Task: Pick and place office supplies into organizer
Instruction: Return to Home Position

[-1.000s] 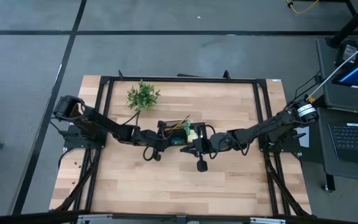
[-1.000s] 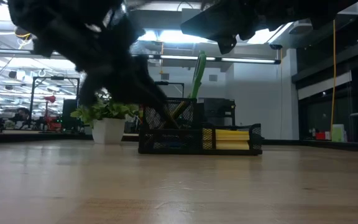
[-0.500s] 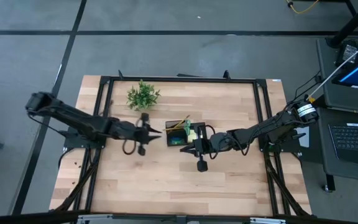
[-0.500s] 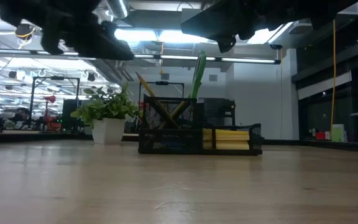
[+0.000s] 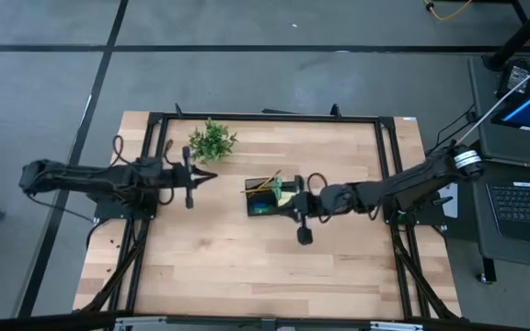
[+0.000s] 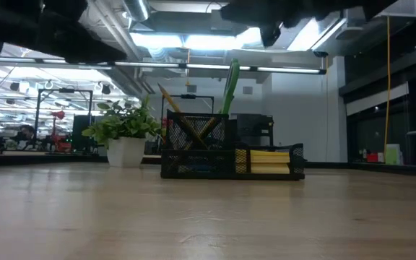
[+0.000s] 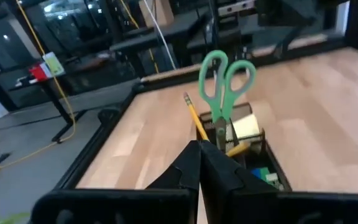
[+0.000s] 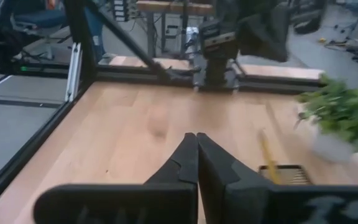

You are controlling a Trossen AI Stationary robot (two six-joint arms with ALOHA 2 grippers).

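The black mesh organizer (image 5: 263, 200) stands mid-table. In its tall cup stand the green-handled scissors (image 7: 225, 79) and yellow pencils (image 7: 194, 117), leaning on the rim. A yellow sticky-note pad (image 6: 269, 160) lies in the low tray, with small green and blue blocks (image 7: 263, 175) beside it. My left gripper (image 5: 212, 175) hangs shut above the table, left of the organizer, pointing at it (image 7: 199, 155). My right gripper (image 5: 293, 197) hovers shut over the organizer's right end (image 8: 197, 146). Neither has anything between its fingers.
A potted plant (image 5: 212, 141) stands at the far left, behind the organizer. Black frame rails (image 5: 265, 118) run round the table's edges. Bare wood (image 5: 265, 276) stretches from the organizer to the near edge.
My left gripper has drawn back from the organizer toward the table's left edge and risen, leaving the pencils and scissors standing in the cup. My right gripper has lifted a little above the organizer.
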